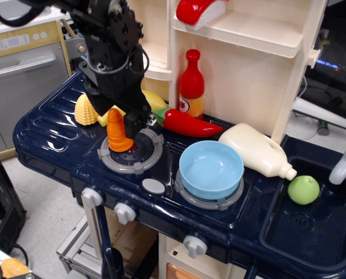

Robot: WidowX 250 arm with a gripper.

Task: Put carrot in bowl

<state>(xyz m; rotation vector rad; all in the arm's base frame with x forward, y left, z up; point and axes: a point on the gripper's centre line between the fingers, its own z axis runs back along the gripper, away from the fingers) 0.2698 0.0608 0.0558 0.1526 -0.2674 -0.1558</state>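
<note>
Dark blue toy stove for a desk: I see the carrot upright on the left burner, my fingers spread either side of its top. I cannot tell whether they touch it. Light-blue bowl sits on the right burner.

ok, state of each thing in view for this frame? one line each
carrot: upright on the left burner, not lifted
bowl: empty, on the right burner
gripper: down at the carrot's top, jaw state unclear
corn: on the counter, partly behind the arm
chili pepper: lying flat behind the burners
red bottle: upright
white jug: on its side
green apple: in the sink
</note>
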